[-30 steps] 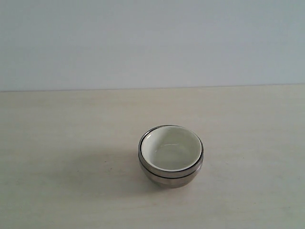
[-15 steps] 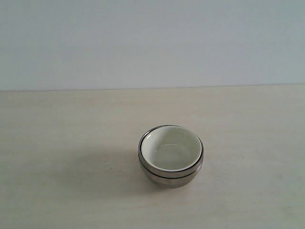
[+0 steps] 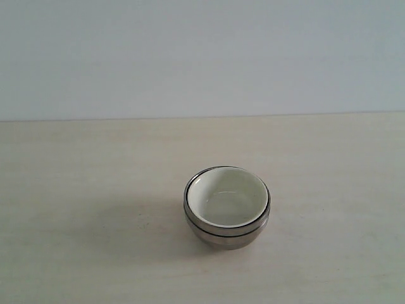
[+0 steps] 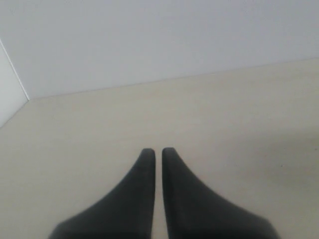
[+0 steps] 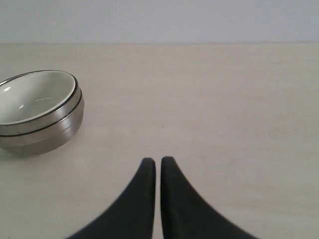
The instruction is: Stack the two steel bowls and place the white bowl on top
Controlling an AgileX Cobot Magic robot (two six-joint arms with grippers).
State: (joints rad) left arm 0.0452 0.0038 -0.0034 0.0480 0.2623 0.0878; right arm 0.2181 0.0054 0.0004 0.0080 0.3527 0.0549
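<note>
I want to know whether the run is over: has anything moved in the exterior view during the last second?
Nothing has visibly changed. The white bowl sits nested in the stacked steel bowls at the same spot on the table, and no arm shows in the exterior view, then or now.

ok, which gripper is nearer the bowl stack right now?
Right, probably: the right gripper has the white bowl, nested in the steel bowls, in view, with bare table between. The left gripper sees only table, no bowls.
</note>
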